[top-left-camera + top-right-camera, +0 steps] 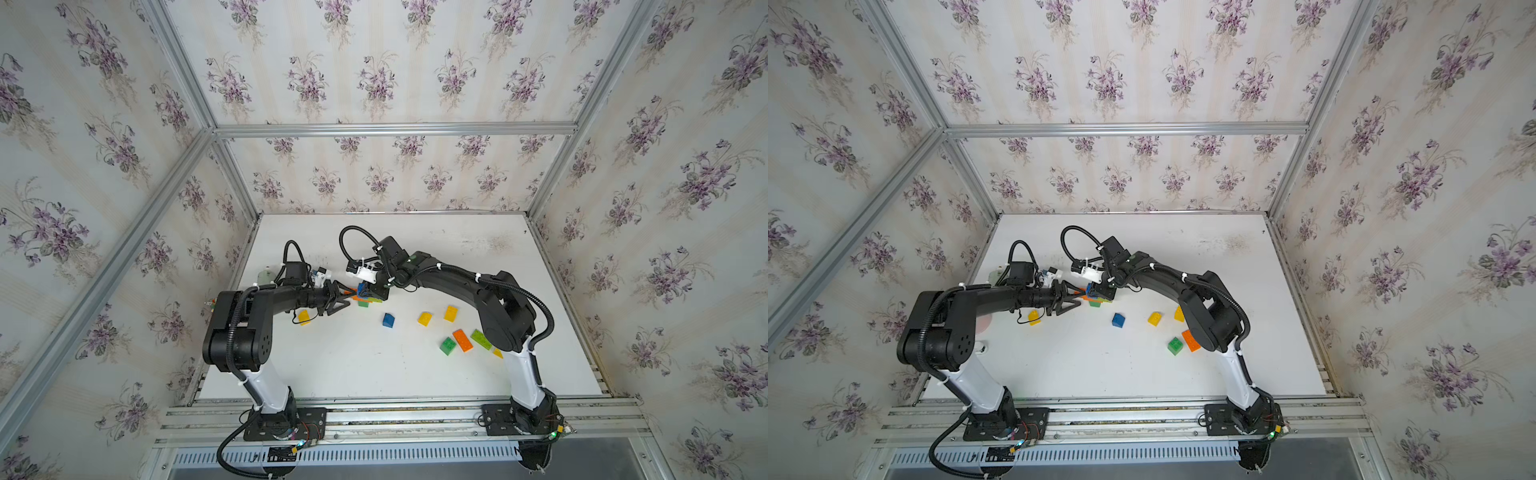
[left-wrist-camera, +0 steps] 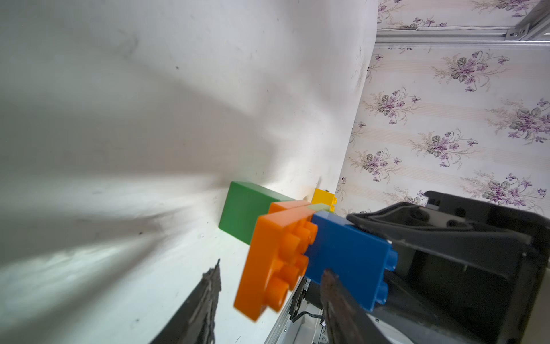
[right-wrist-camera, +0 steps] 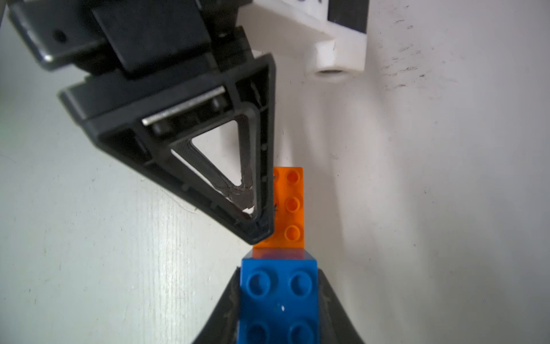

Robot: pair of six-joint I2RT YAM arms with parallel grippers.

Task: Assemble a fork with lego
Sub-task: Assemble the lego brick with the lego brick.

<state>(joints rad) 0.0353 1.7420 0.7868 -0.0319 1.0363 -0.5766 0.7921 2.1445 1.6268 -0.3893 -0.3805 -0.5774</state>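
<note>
My right gripper [image 3: 279, 269] is shut on a blue brick [image 3: 279, 297], with a finger on each of its sides. An orange plate [image 3: 293, 205] sticks out from that brick, studs showing. In both top views this small lego cluster [image 1: 368, 293] [image 1: 1096, 293] hangs between the two arms at mid-table. My left gripper [image 2: 272, 268] is open; its fingers [image 2: 208, 297] stand on either side of the orange plate [image 2: 273, 262] with a gap showing. A dark green brick [image 2: 247, 211] and a yellow one [image 2: 323, 198] lie behind the plate; whether they are joined to it I cannot tell.
Loose lego lies on the white table [image 1: 353, 365]: a yellow brick [image 1: 304, 316] under the left arm, a blue brick [image 1: 388, 320], two yellow bricks [image 1: 424, 318] [image 1: 451, 313], and green [image 1: 447, 345], orange [image 1: 462, 340] and lime [image 1: 481, 338] pieces by the right arm. Papered walls enclose three sides.
</note>
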